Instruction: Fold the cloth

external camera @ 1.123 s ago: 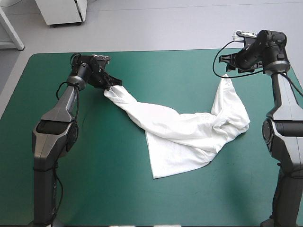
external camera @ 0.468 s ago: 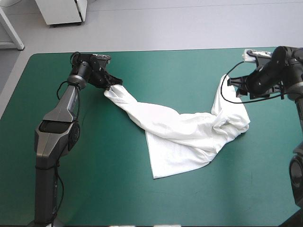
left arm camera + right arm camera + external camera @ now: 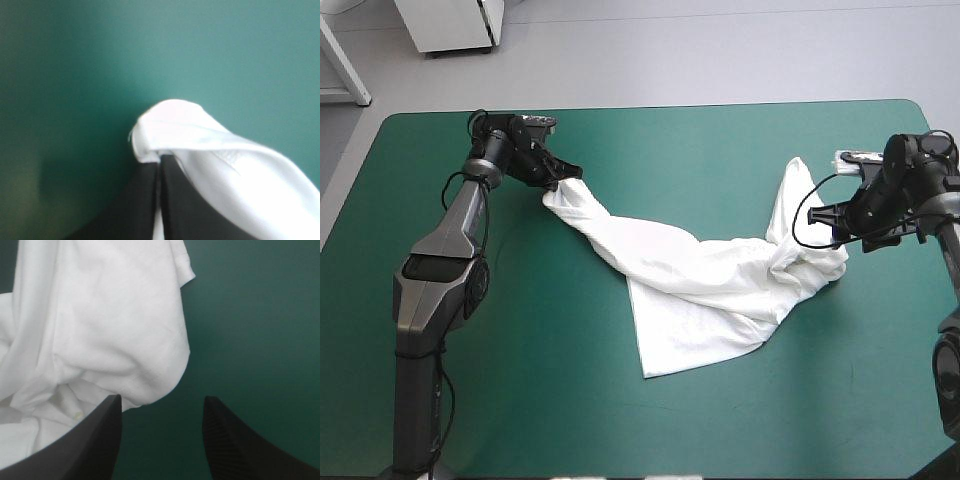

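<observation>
The right gripper (image 3: 832, 224) has let go of the T-shirt (image 3: 700, 280) and come back along its right side; its fingers stand apart beside the bunched cloth, likely seeking a new grip. The left gripper (image 3: 560, 181) stays clamped on the far-left end. The T-shirt lies stretched across the table (image 3: 620, 410). No writing shows.

Lab-like workroom: teal-green covered table (image 3: 670, 150), bare grey floor (image 3: 720, 50), white cabinet (image 3: 450, 25) beyond.
</observation>
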### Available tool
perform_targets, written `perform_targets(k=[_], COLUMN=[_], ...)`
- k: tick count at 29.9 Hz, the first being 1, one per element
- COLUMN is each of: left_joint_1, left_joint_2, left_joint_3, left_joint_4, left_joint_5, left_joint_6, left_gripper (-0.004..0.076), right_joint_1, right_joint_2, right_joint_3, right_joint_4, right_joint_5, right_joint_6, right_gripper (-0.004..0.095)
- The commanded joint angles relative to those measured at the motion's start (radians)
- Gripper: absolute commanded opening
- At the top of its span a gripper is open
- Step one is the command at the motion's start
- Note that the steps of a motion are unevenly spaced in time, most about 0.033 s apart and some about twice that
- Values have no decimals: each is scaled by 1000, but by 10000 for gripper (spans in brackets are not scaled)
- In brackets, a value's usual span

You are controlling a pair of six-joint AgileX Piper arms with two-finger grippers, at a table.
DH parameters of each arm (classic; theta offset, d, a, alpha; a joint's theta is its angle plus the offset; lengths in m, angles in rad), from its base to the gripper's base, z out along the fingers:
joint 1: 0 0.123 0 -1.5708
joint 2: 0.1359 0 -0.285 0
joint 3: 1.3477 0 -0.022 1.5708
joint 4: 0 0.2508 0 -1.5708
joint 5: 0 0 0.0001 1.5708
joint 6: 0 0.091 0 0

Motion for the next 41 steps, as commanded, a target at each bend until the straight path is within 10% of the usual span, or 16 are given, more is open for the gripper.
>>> perform_targets(k=[1, 19, 23, 27, 41], left_joint_1=[-1, -1, -1, -1, -1], left_joint_2=[-68, -68, -68, -68, -144], left_joint_3=[-31, -31, -31, -31, -160], left_joint_4=[-26, -29, -29, -31, -29], left_joint_5=[-42, -48, -48, -46, 38], left_joint_6=[-2, 0, 6, 17, 51], left_gripper=[-22, -22, -22, -22, -22], right_joint_1=[-3, -3, -3, -3, -2], right_joint_2=[12, 229, 242, 240, 24], right_joint_3=[-19, -19, -19, -22, -30], right_joint_4=[-6, 21, 21, -3, -43], right_joint_5=[-36, -106, -103, -82, -73], right_joint_6=[1, 11, 32, 25, 25], right_gripper=[483, 480, 352, -20, -17])
